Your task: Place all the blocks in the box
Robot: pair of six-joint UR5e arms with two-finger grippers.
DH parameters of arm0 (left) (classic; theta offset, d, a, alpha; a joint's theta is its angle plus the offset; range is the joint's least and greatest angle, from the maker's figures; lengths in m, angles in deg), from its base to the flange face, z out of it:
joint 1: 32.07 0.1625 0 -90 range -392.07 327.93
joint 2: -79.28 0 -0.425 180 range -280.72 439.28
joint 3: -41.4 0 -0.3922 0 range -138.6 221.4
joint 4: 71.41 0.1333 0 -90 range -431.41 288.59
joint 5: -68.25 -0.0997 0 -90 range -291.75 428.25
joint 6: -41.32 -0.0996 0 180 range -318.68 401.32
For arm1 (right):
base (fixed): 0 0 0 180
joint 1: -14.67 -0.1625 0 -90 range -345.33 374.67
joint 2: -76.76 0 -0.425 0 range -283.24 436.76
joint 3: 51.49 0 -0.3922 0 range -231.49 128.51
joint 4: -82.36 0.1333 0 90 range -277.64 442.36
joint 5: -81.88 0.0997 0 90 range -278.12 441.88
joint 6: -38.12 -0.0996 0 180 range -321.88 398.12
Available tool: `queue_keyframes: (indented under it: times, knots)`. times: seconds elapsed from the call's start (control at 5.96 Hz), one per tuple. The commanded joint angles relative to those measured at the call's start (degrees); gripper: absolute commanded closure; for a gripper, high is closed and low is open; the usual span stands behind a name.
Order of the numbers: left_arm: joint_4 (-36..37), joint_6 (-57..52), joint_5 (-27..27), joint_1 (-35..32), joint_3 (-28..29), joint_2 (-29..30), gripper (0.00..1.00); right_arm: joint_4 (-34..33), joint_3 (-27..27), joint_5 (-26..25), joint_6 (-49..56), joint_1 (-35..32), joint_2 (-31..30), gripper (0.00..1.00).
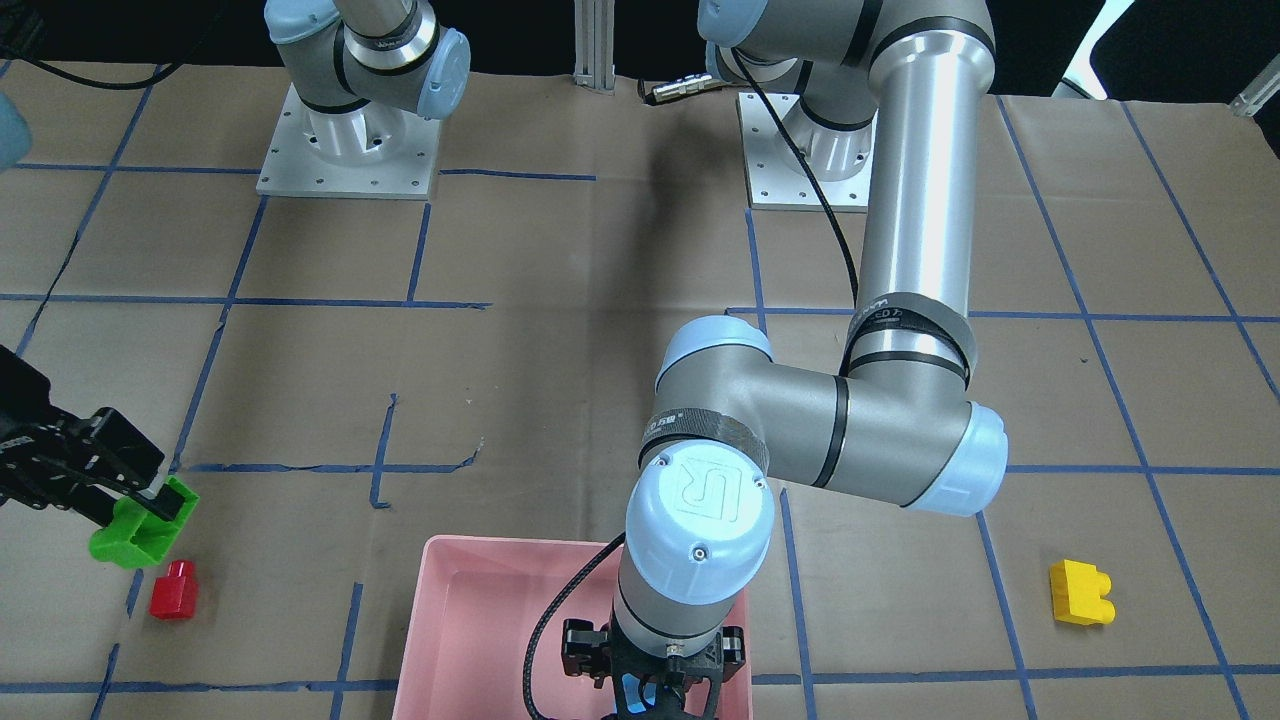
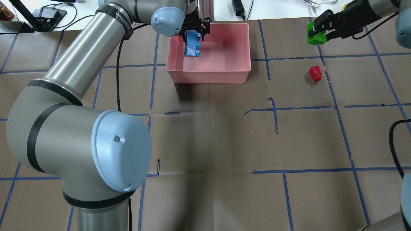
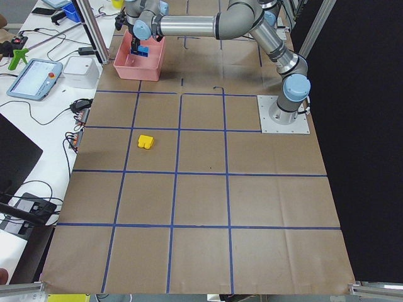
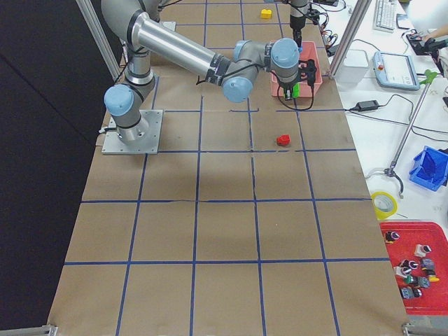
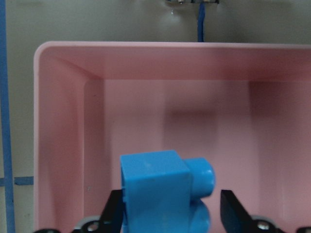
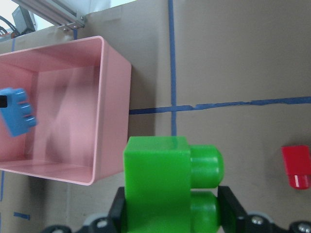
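The left gripper (image 2: 192, 30), opening to let go of the blue brick (image 2: 192, 45), fills the far left corner of the box (image 2: 208, 77). The left arm (image 2: 80, 70) slants in over the table on that same side, barring a low pass there. A metal post (image 2: 204, 9) stands near the box's far rim. The box floor toward its right wall lies open from above. Right of the box, bare paper runs to the red brick (image 2: 315, 73), well apart. The right gripper (image 2: 318, 30), holding the green brick (image 2: 313, 39), hangs beyond that, about level with the box's far rim. The yellow brick (image 1: 1080, 592) lies well apart left of the box
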Motion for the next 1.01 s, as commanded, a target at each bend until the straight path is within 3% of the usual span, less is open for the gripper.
queue_keyframes:
  times: [0.0, 0.17, 0.34, 0.84]
  knots:
    - [0.1, -0.1, -0.4, 1.0, 0.3, -1.8, 0.01, -0.2, -1.7, 0.4, -8.2, -5.6, 0.6, 0.94]
    - [-5.2, -1.3, 0.5, 4.7, 0.2, -6.5, 0.01, -0.4, -4.2, 3.8, -14.1, -10.5, 2.8, 0.94]
    - [-10.8, -4.6, 1.5, 7.8, -0.7, -10.3, 0.01, -0.7, -8.6, 4.0, -18.4, -15.4, 6.4, 0.93]
    - [-15.2, -23.8, 0.8, 17.9, -1.9, -11.8, 0.01, -1.3, -19.6, 4.0, -17.7, -20.7, 18.9, 0.92]
